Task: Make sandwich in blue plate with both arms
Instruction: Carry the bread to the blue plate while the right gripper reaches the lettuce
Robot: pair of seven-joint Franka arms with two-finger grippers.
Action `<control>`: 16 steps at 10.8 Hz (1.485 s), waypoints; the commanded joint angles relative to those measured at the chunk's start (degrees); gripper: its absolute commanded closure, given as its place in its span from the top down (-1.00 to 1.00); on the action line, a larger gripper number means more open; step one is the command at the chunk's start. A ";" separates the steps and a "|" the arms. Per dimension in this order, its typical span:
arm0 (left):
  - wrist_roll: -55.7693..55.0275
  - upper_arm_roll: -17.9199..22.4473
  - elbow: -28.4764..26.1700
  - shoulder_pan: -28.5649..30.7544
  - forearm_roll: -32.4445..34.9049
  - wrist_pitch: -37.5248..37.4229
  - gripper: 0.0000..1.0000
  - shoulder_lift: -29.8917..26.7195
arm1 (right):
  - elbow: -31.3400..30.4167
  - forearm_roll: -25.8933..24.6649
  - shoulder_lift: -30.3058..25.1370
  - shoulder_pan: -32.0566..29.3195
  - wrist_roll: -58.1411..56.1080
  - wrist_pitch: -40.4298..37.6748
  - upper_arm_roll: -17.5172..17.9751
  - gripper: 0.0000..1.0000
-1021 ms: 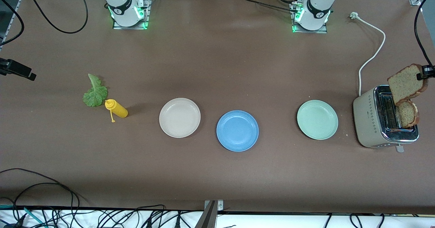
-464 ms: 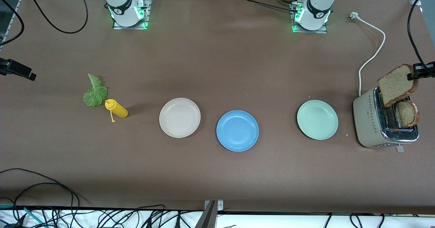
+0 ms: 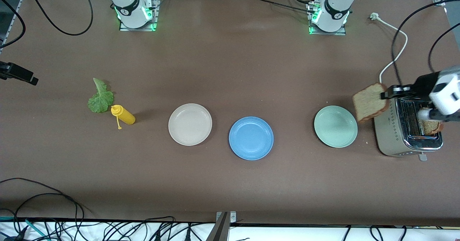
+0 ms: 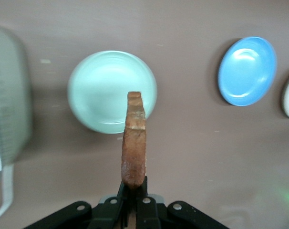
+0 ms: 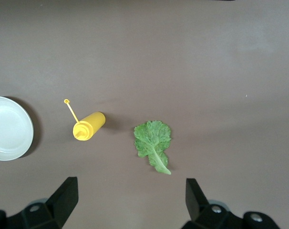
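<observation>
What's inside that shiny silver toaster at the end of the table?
One brown bread slice sticks up from a slot of the silver toaster, partly covered by the left arm. The other slot's depths cannot be seen. The left gripper holds another brown bread slice beside the toaster.

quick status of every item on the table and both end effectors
left end effector: shut on bread slice, over table beside toaster
second bread slice: in toaster slot
right end effector: open, above lettuce leaf
blue plate: empty
pale green plate: empty
beige plate: empty
mustard bottle: lying on its side

Left tool [image 4: 133, 191] clamped, right tool [image 5: 130, 198] agape.
</observation>
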 commanded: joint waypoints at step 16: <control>-5.54 0.32 5.11 -26.88 -35.31 32.04 -1.00 25.48 | -1.64 0.44 2.24 3.23 2.66 0.61 1.96 1.00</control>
